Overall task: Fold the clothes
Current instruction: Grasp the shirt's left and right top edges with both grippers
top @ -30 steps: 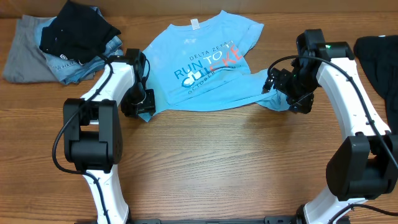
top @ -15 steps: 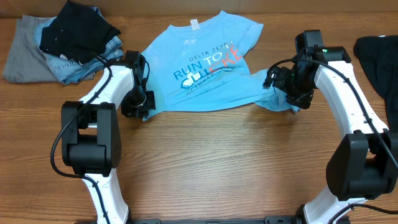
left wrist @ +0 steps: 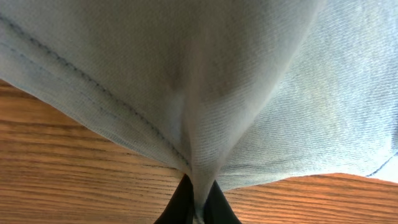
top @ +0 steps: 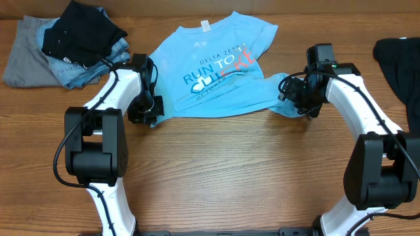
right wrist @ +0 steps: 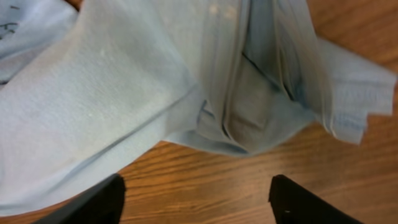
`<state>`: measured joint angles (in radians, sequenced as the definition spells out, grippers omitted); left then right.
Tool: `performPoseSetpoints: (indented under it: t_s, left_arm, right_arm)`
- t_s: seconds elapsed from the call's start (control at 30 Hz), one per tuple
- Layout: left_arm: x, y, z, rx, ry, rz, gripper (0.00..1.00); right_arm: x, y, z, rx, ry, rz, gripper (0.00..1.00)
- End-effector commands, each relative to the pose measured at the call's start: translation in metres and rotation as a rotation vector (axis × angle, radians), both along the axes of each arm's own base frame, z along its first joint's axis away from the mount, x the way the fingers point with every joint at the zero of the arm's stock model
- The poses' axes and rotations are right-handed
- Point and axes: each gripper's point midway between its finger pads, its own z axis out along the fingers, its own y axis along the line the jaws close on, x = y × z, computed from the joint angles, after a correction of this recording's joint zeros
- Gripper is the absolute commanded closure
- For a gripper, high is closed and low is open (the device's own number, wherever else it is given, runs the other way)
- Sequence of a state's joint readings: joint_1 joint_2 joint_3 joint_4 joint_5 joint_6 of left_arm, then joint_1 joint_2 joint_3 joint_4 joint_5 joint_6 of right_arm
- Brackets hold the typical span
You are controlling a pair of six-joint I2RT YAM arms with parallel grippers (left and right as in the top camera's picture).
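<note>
Shirt [top: 213,72] lies lettering-up at the back middle of your tabletop [top: 230,170], its right side bunched into folds. Your left hand [top: 146,110] sits at the lower-left hem corner, closed on the shirt: a fold of blue cloth is pinched between its fingers [left wrist: 180,205]. Your right hand [top: 293,97] is at the bunched right edge, fingers [right wrist: 93,202] spread apart, gripping nothing, with bare wood between them. A pile [top: 65,46] of clothes sits back left, and a black garment [top: 400,59] at the right edge.

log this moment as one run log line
step: grasp for fold | left end effector: shut on t-shirt edge | right end effector: open at bunched t-shirt corner
</note>
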<state>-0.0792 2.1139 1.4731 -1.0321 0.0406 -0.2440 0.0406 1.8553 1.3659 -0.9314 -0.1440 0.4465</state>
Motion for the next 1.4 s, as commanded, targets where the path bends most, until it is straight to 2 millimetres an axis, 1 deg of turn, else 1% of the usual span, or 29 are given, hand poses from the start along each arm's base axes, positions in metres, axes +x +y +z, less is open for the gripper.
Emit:
performPoseSetpoints:
  t_s: [0.0, 0.07, 0.17, 0.37, 0.57, 0.63, 0.73, 0.8, 0.9, 1.1, 1.17, 1.3, 1.37]
  left_arm:
    - [-0.033, -0.002, -0.036, 0.008, 0.139, -0.016, 0.96]
    - [-0.034, -0.002, -0.036, 0.008, 0.14, -0.016, 0.96]
    - [-0.034, -0.002, -0.036, 0.008, 0.14, -0.016, 0.96]
    - [-0.032, -0.002, -0.036, 0.007, 0.134, -0.016, 0.95]
    - [-0.032, -0.002, -0.036, 0.007, 0.132, -0.016, 0.95]
    - [-0.032, -0.002, -0.036, 0.007, 0.132, -0.016, 0.95]
    - [-0.031, -0.002, -0.036, 0.007, 0.128, -0.016, 0.95]
    - [-0.031, -0.002, -0.036, 0.007, 0.127, -0.016, 0.95]
    - [-0.03, -0.002, -0.036, 0.01, 0.125, -0.017, 0.95]
    - [-0.03, -0.002, -0.036, 0.009, 0.125, -0.017, 0.96]
    - [-0.031, -0.002, -0.036, 0.009, 0.129, -0.017, 0.96]
    - [-0.035, -0.001, -0.034, 0.011, 0.149, -0.018, 0.96]
    - [-0.037, -0.001, -0.029, 0.012, 0.164, -0.016, 0.96]
  right_arm:
    - [0.004, -0.003, -0.002, -0.016, -0.014, -0.005, 0.26]
    - [0.005, -0.007, -0.003, -0.038, -0.018, -0.027, 0.26]
    - [0.002, -0.017, -0.008, -0.086, -0.004, -0.076, 0.26]
    - [0.0, -0.018, -0.018, -0.089, 0.013, -0.075, 0.25]
    - [0.001, -0.016, -0.032, -0.081, 0.036, -0.072, 0.29]
    - [0.001, -0.016, -0.039, -0.082, 0.05, -0.072, 0.35]
    - [0.001, -0.016, -0.044, -0.083, 0.056, -0.071, 0.4]
    - [0.002, -0.016, -0.044, -0.082, 0.052, -0.072, 0.48]
    - [0.003, -0.016, -0.043, -0.082, 0.048, -0.072, 0.64]
    - [0.004, -0.017, -0.043, -0.082, 0.047, -0.074, 0.92]
    - [0.004, -0.017, -0.043, -0.082, 0.046, -0.075, 0.96]
    - [0.004, -0.017, -0.04, -0.082, 0.048, -0.076, 0.96]
    - [0.004, -0.019, -0.035, -0.08, 0.057, -0.093, 0.96]
